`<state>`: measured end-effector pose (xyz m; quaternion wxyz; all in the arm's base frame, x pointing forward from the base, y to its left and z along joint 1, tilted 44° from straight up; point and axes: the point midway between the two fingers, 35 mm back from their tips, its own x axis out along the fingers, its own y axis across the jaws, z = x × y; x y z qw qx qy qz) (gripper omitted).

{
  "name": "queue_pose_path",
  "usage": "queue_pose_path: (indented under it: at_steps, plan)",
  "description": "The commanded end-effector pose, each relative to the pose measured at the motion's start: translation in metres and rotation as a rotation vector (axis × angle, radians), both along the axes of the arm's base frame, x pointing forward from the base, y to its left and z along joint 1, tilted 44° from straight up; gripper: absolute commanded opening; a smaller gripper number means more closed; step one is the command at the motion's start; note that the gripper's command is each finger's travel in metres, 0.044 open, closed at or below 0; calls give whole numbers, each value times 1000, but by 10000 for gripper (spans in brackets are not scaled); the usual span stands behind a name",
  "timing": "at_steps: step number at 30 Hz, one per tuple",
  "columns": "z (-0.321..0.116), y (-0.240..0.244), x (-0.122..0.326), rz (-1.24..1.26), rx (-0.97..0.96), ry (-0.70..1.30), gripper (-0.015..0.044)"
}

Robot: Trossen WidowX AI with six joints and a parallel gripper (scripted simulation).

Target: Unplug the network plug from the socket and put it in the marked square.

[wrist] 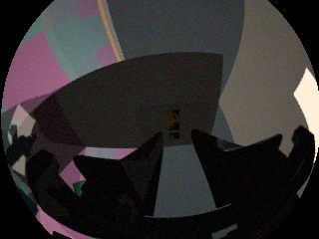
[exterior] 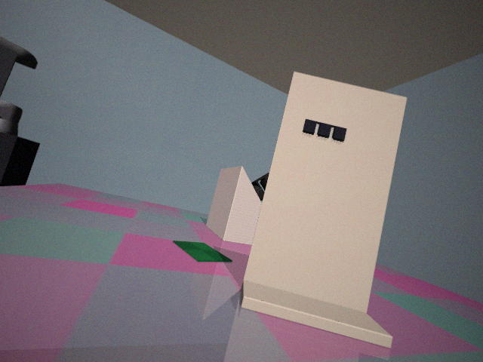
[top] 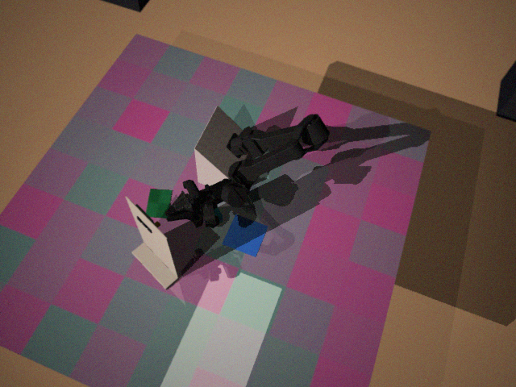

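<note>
The upright cream panel stands on its foot, its socket side dark in the wrist view. The small plug shows as a dull yellow spot in a socket of that side; its tab is too small and dark to make out. My gripper is partly open, with nothing between its fingertips. It points at the panel's socket side, a short way from the plug and apart from it. A green square and a blue square lie on the table; which one is the marked square, I cannot tell.
A pale wedge-shaped block stands behind the gripper, close to the arm. A small teal thing shows partly under the arm. Three dark boxes stick out of the panel's back.
</note>
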<state>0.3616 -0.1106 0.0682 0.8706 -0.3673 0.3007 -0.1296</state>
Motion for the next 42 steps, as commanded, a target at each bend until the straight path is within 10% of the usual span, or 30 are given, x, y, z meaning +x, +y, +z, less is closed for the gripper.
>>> queue_pose_path:
  at_steps: [1, 27, 42]
  plan:
    - [-3, -1, 6, 5, -1, 5, 156]
    - [-14, -11, 34, 5, -2, 3, 156]
    - [-14, -11, 34, 5, -2, 3, 0]
